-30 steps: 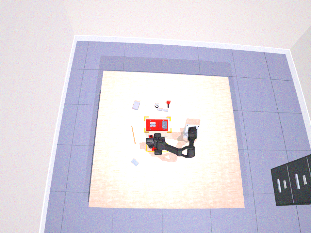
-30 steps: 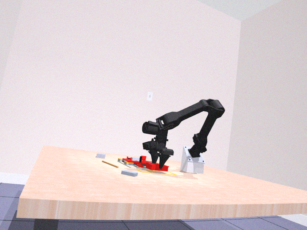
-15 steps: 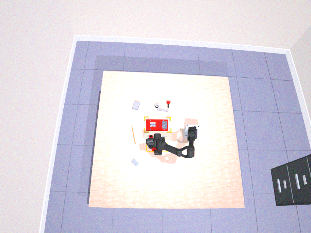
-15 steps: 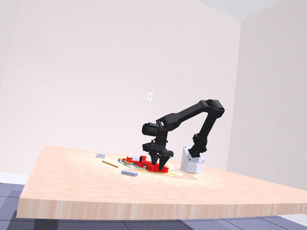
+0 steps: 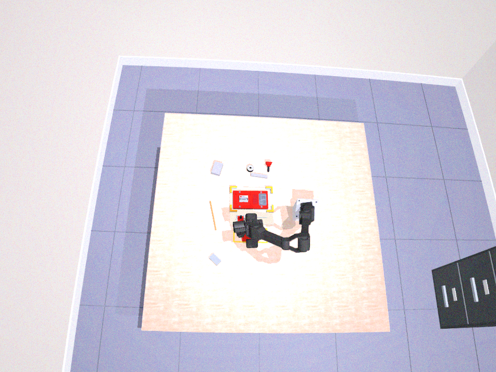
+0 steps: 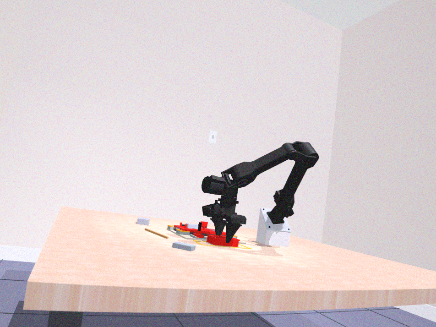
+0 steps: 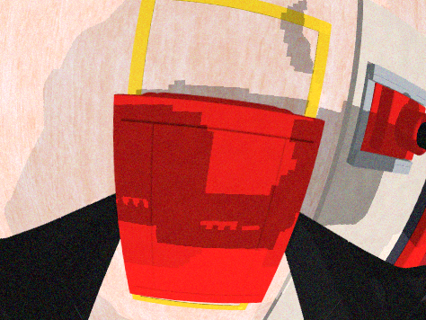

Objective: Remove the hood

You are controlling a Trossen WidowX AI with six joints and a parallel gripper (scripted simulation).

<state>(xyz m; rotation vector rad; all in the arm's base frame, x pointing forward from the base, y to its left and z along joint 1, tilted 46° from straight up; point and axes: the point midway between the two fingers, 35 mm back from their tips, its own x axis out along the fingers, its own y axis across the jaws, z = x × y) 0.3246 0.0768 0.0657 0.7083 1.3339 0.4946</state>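
Observation:
The red hood [image 7: 180,265] [image 6: 215,240] is level, at or just above the table top, over the marked area; I cannot tell whether it touches down. My gripper [image 7: 206,211] [image 6: 224,238] is shut on its two sides, pointing down. The marked area is a yellow outline [image 7: 141,54] [image 5: 240,242]; its far part shows beyond the hood and a bit of its near edge shows below it in the wrist view. The red toy car [image 5: 252,194] [image 6: 182,228] lies beside it between yellow corner brackets. In the top view my arm covers most of the hood.
A small red part with a black knob [image 7: 391,126] [image 5: 240,218] stands between car and marked area. An orange stick [image 5: 212,215] [image 6: 156,233] and a grey block [image 5: 214,259] [image 6: 183,246] lie to the left. Behind the car are another block [image 5: 217,168], a bar [image 5: 258,175] and a red-black tool [image 5: 268,164].

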